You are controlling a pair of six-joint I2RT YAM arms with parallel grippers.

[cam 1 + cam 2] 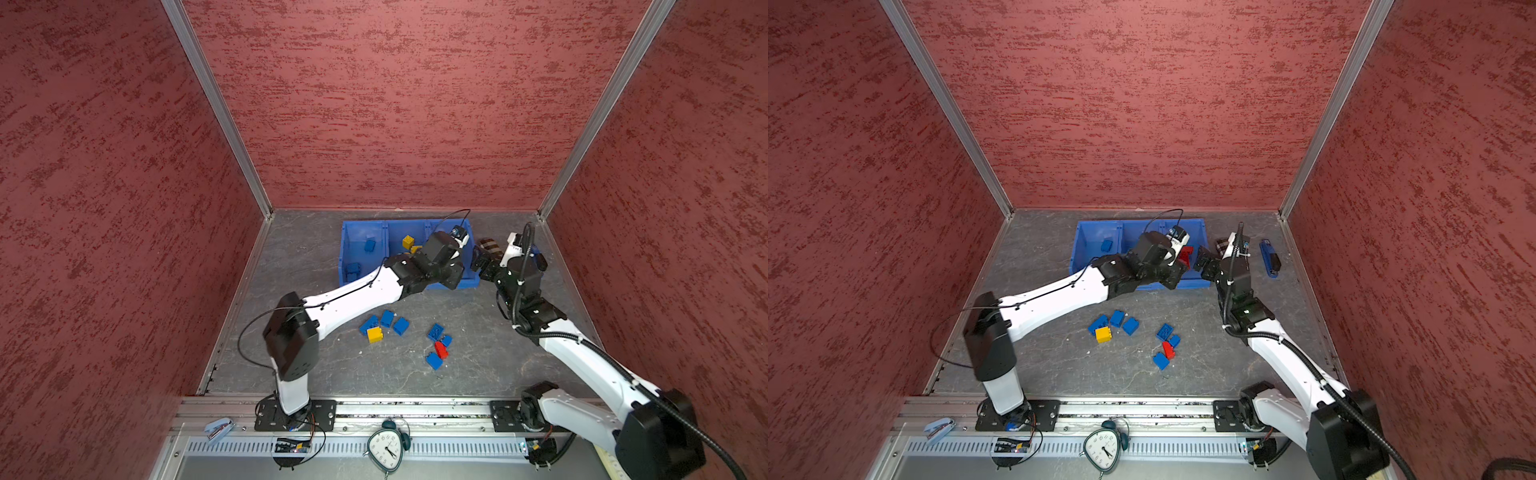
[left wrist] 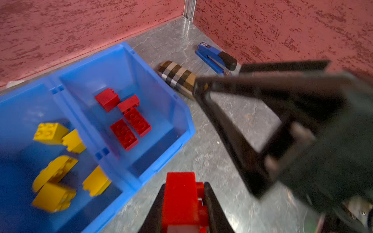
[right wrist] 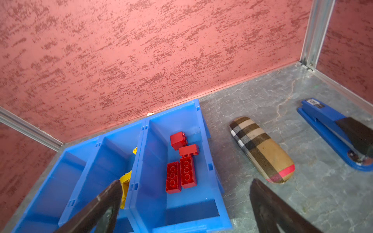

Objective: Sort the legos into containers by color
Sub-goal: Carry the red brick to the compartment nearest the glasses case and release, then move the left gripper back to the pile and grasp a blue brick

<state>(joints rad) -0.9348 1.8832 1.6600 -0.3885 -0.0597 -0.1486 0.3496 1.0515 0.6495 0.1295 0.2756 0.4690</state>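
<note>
One red lego (image 2: pixel 179 201) in left fingers (image 2: pixel 214 207) hangs near the bin's (image 2: pixel 165 161) corner.

Blue containers (image 3: pixel 181 227); red legos (image 3: pixel 188 171), yellow legos (image 2: pixel 51 133), blue legos (image 1: pixel 401 326); tan plaid case (image 3: pixel 262 149); blue-black stapler (image 3: pixel 327 125).

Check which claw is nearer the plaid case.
Right. Right claw, open, hangs beside the plaid case; left claw, gripping a red lego, is farther, at the red-filled bin.

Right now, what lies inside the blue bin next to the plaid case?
Four red bricks lie on the floor of that bin, nothing else. In a top view, the left arm covers most of it.
</note>
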